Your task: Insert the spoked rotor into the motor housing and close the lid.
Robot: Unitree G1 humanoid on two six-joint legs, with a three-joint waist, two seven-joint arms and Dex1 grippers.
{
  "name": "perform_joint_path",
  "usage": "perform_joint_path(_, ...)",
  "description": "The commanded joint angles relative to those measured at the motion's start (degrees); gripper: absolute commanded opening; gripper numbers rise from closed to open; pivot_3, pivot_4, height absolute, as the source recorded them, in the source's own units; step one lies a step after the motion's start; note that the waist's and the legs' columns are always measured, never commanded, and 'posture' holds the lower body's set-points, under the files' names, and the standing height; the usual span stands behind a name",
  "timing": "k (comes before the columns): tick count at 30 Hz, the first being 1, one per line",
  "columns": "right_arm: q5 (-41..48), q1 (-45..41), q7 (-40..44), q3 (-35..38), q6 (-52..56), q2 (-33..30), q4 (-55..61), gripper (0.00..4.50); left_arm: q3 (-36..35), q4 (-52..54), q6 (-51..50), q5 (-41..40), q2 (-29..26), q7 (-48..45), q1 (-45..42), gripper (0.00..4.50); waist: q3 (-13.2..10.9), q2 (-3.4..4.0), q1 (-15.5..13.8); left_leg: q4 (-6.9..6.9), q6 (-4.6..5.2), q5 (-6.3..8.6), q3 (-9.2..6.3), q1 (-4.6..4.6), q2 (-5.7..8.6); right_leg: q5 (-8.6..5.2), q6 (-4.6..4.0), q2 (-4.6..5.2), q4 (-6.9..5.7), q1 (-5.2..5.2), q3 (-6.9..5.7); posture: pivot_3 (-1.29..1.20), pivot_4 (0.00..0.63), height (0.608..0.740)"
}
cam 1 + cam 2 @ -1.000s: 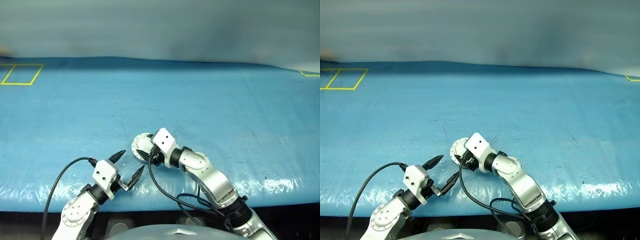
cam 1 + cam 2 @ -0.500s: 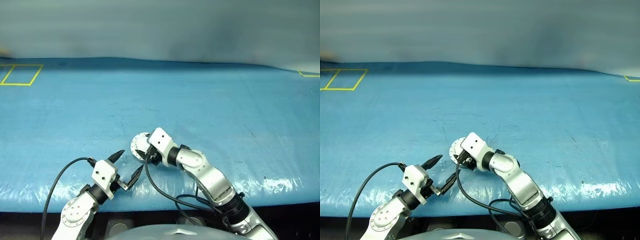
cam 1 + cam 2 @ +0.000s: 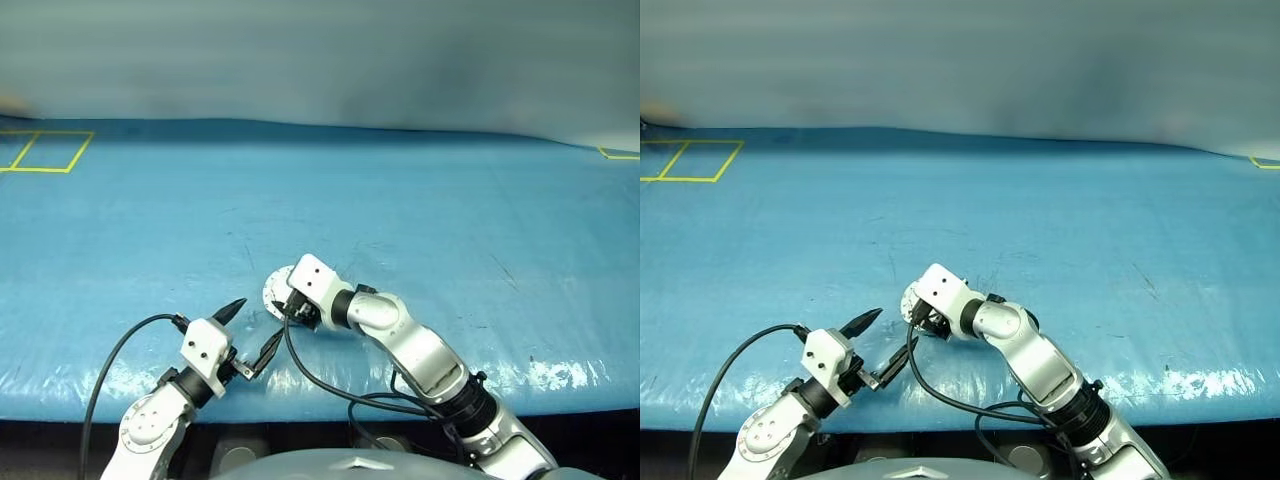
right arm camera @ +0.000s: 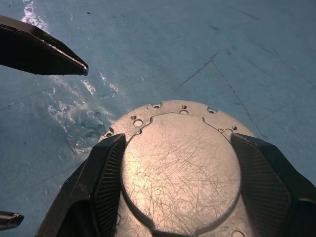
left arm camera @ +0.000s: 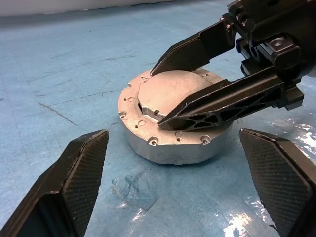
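Table: blue sheet [image 3: 420, 220], yellow tape square [image 3: 45, 150] at far L corner.
Housing: grey round unit [image 5: 163, 143] flat on sheet, near front edge, about centre.
Lid: [image 4: 180, 173] shut down on housing; plain scratched outside w/ raised round centre faces up. Rotor, windings not seen.
R gripper: [image 5: 163, 94] reaches in from R, angled down over lid. Jaws apart, one finger [image 5: 197, 49] along far side of lid, other [image 5: 222, 103] across near side. Contact w/ lid: yes.
L gripper: [image 3: 255, 335] just in front-left of housing, aimed at it, not touching. Jaws wide apart, nothing between; pads [image 5: 84, 173] flank housing in L wrist view.
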State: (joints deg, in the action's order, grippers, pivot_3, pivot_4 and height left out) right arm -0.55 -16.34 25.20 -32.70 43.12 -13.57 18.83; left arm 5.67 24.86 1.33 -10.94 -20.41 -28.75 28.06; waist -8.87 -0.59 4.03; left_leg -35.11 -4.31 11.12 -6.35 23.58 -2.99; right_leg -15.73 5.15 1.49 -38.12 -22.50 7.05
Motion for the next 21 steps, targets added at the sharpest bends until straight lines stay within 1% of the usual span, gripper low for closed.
perform_joint_path(1,-1.9,1.7,-1.5,0.5,2.6,-1.2,-5.5,3.04,-2.0,2.7,-0.5,-2.2,0.0,0.3,-0.2,4.5,0.0,-0.02,0.0,0.0,0.0,-0.01,0.01,0.0,0.0,0.0,0.0,0.01,0.0,0.0,0.0,0.0,0.15,0.74)
perform_joint_path(3,-1.7,1.8,-1.5,0.6,2.6,-1.1,-5.5,3.04,-3.8,2.4,-0.9,-3.4,-0.6,-0.1,-0.3,4.5,0.0,-0.04,0.0,-0.01,-0.01,-0.01,0.01,-0.01,0.0,0.0,0.0,0.02,0.0,0.0,0.0,0.0,0.15,0.74)
perform_joint_path(4,-1.7,1.8,-1.5,0.6,2.6,-1.1,-5.5,3.04,-4.9,2.2,-1.1,-3.8,-0.7,0.1,-0.4,4.14,0.1,-0.05,0.0,-0.01,-0.01,-0.01,0.02,0.0,0.0,0.0,0.0,0.03,0.0,-0.01,0.01,0.0,0.15,0.74)
perform_joint_path(5,-1.7,1.8,-1.4,0.6,2.6,-1.1,-5.5,3.04,-5.9,1.9,-1.2,-4.2,-0.6,0.4,-0.6,3.93,0.1,-0.06,0.0,-0.01,-0.01,-0.01,0.02,0.0,0.0,0.0,0.0,0.04,0.0,-0.01,0.01,0.0,0.15,0.74)
perform_joint_path(10,-0.4,2.1,-0.9,1.9,1.8,-0.5,-5.7,3.04,-10.8,0.2,-2.1,-4.3,-0.5,2.5,-2.4,2.23,0.1,-0.08,0.0,0.01,-0.01,-0.01,0.03,0.0,0.0,0.0,-0.01,0.04,0.01,-0.02,0.0,0.0,0.15,0.74)
perform_joint_path(16,-1.3,2.8,-2.2,2.9,-1.7,-1.1,-8.3,3.04,-12.1,-0.2,-2.9,-3.8,-0.5,2.8,-3.7,0.22,0.1,-0.12,0.0,0.02,-0.01,-0.01,0.05,0.0,0.0,0.0,-0.01,0.04,0.04,-0.02,0.0,0.0,0.15,0.74)
perform_joint_path(17,-1.6,2.8,-2.6,3.0,-2.3,-1.2,-8.7,3.04,-12.1,-0.2,-3.1,-3.9,-0.5,2.8,-3.9,0.05,0.1,-0.13,0.0,0.02,-0.01,-0.01,0.05,0.0,0.0,0.0,-0.01,0.04,0.04,-0.02,0.0,0.0,0.15,0.74)
perform_joint_path(21,-2.0,2.8,-4.2,3.8,-2.5,-0.8,-10.0,3.04,-11.5,-0.1,-4.1,-3.5,-0.2,3.0,-4.9,0.05,0.1,-0.16,-0.1,0.01,-0.03,-0.01,0.05,0.01,0.0,0.0,-0.01,0.05,0.06,-0.01,0.01,0.0,0.15,0.74)
